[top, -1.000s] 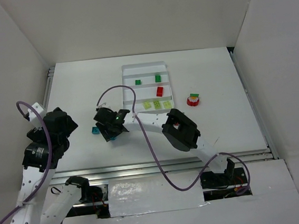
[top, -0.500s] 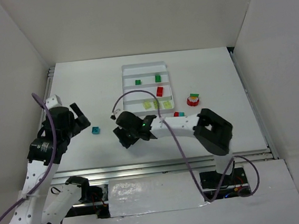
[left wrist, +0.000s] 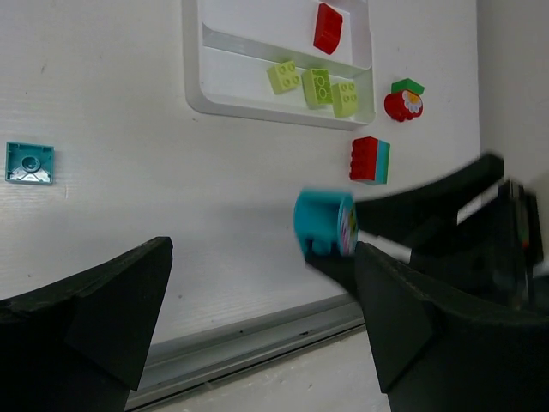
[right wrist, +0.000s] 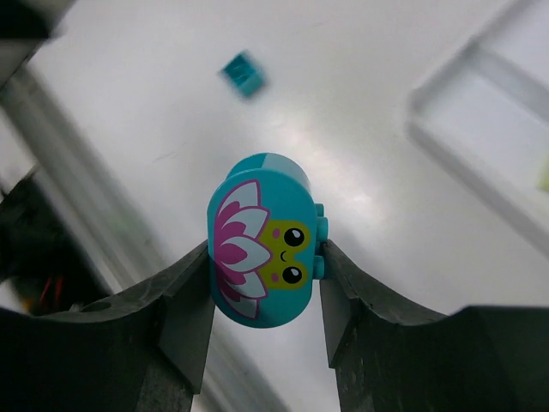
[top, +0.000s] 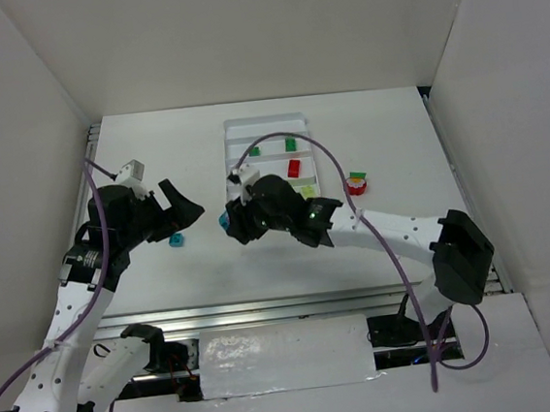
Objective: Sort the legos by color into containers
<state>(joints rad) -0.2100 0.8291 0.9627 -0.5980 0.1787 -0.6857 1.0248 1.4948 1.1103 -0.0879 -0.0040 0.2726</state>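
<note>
My right gripper (top: pixel 230 220) (right wrist: pixel 264 257) is shut on a rounded teal brick (right wrist: pixel 262 251) printed with a pink flower and a frog face. It holds the brick above the table, left of the white tray (top: pixel 265 121). That brick also shows in the left wrist view (left wrist: pixel 324 225). My left gripper (top: pixel 180 213) (left wrist: pixel 257 318) is open and empty, above a small flat teal brick (top: pixel 175 240) (left wrist: pixel 29 163) (right wrist: pixel 244 74). The tray holds two green bricks (top: pixel 291 144), a red brick (top: pixel 294 168) (left wrist: pixel 328 27) and three yellow-green bricks (left wrist: pixel 316 86).
A round red piece with a green brick on top (top: pixel 355 183) (left wrist: pixel 403 101) lies right of the tray. A red-and-teal brick (left wrist: pixel 371 160) lies near the tray's corner. White walls enclose the table. A metal rail (top: pixel 294 306) runs along the near edge.
My right gripper has swung from the table's left side toward the tray, carrying the printed teal brick upward. My left arm has reached in over the small teal brick.
</note>
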